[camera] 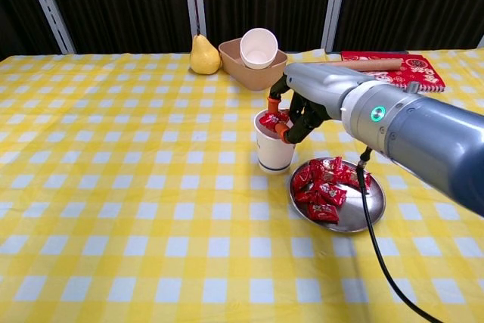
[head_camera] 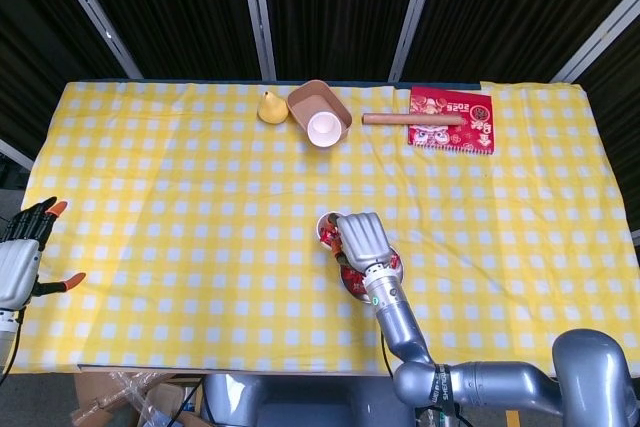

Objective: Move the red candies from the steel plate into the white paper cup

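A red candy [camera: 270,119] was pinched by the right hand [camera: 296,105] directly over the white paper cup [camera: 274,150], left of the steel plate [camera: 361,215]; the left hand [head_camera: 22,257] was held open, holding nothing.

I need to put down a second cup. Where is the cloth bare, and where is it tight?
Bare: the wide checked cloth left of the white paper cup, in front of the yellow pear. Tight: around the cup, where the right robot hand holds a red candy beside the steel plate.
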### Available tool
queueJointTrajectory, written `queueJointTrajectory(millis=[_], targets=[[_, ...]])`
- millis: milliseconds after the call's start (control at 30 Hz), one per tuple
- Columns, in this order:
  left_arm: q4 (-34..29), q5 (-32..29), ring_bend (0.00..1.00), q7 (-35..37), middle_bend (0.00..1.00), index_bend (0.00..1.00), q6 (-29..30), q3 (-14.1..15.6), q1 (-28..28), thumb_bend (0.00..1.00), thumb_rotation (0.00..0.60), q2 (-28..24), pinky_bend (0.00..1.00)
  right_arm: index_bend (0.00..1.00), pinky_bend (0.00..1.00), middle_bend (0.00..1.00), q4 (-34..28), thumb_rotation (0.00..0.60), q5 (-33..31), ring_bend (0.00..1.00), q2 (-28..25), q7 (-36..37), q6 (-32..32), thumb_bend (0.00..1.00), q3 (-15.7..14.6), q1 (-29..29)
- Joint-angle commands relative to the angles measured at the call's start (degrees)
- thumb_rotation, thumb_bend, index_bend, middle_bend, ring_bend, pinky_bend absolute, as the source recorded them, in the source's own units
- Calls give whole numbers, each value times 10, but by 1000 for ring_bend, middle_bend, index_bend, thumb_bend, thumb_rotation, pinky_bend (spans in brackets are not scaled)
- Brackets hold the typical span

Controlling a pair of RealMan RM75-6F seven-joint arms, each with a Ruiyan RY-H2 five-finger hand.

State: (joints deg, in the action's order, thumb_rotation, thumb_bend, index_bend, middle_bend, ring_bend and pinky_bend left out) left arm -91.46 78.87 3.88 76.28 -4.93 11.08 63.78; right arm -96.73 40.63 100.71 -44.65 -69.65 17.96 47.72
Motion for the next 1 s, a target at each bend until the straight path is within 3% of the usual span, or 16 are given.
queueJointTrajectory(millis=[33, 433, 667, 1000], targets=[[-1, -1, 0, 0, 0, 0, -1, 0, 0, 0, 600, 0, 0, 496, 946, 855, 7, 600, -1, 921, 3, 3, 1, 562, -2, 3], [-3, -3, 0, 0, 0, 0, -2, 0, 0, 0, 600, -1, 0, 354, 946, 855, 10, 600, 0, 921, 4, 8, -5, 499, -6, 8], [-3, -2, 0, -1, 0, 0, -2, 0, 0, 0, 600, -2, 0, 344, 947, 855, -1, 600, 7, 921, 1, 12, -11, 496, -11, 5], [-1, 1, 0, -1, 0, 0, 3, 0, -1, 0, 600, -1, 0, 324, 947, 855, -89, 600, 67, 921, -44, 24, -57, 495, -46, -30]])
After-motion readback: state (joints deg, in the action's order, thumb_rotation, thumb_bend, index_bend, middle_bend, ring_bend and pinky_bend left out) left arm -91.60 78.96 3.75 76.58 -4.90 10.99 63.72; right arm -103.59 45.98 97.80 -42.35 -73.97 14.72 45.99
